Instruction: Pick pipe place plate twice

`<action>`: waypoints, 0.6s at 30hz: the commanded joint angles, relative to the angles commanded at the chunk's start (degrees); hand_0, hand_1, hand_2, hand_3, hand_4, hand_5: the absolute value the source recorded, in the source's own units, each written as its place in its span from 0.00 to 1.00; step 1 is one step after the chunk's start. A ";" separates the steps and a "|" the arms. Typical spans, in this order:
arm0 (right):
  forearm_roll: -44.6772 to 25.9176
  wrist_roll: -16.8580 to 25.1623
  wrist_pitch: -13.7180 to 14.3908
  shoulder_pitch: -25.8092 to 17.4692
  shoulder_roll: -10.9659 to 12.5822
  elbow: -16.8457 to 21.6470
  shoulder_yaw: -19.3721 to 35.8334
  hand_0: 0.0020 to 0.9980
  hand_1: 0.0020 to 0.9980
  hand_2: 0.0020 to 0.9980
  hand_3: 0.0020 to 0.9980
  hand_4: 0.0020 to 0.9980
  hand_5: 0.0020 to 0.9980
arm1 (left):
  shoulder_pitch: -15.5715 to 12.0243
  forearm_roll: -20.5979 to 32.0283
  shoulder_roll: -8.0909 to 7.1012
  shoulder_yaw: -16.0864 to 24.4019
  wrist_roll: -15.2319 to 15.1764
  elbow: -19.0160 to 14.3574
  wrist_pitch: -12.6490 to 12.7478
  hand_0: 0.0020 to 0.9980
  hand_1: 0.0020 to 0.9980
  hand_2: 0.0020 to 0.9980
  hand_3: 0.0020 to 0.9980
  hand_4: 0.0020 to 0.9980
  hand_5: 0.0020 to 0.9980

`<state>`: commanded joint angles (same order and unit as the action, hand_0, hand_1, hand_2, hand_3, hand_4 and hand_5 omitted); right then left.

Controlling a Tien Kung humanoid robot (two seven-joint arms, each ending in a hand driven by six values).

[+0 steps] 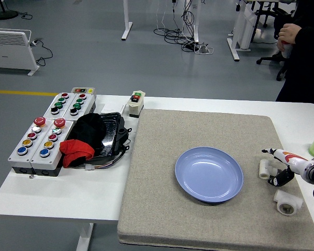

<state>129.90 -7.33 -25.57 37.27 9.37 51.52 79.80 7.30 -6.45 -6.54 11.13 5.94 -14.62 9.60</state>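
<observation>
R hand by pipe, maybe touching, plate bare

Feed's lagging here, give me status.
Right hand at mat's right edge, fingers open beside two white pipes. Blue plate empty. Left hand unseen. Path clear.

Grey button boxes sit left of a black tray (red cloth beside it) on the white table.
</observation>
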 joint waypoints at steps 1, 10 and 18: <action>0.10 0.04 0.10 0.09 -0.04 -0.18 -0.04 0.86 0.83 0.91 0.93 0.77 0.25 | 0.02 0.00 0.00 0.00 0.00 0.00 0.00 0.63 0.58 0.51 0.59 0.27 1.00; 0.10 0.02 -0.58 0.77 0.31 -1.58 -1.04 0.80 0.76 0.82 0.86 0.71 0.21 | 0.02 0.26 0.03 -0.16 -0.12 0.02 0.02 0.63 0.58 0.51 0.59 0.27 1.00; 0.10 0.96 0.50 1.04 0.13 -2.42 -1.83 0.67 0.68 0.70 0.77 0.61 0.16 | -0.16 -0.19 0.07 0.12 0.06 0.03 0.00 0.63 0.58 0.51 0.59 0.27 1.00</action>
<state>130.00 -6.37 -25.07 38.31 9.50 49.10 77.98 7.14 -6.64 -6.47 11.26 5.99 -14.59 9.60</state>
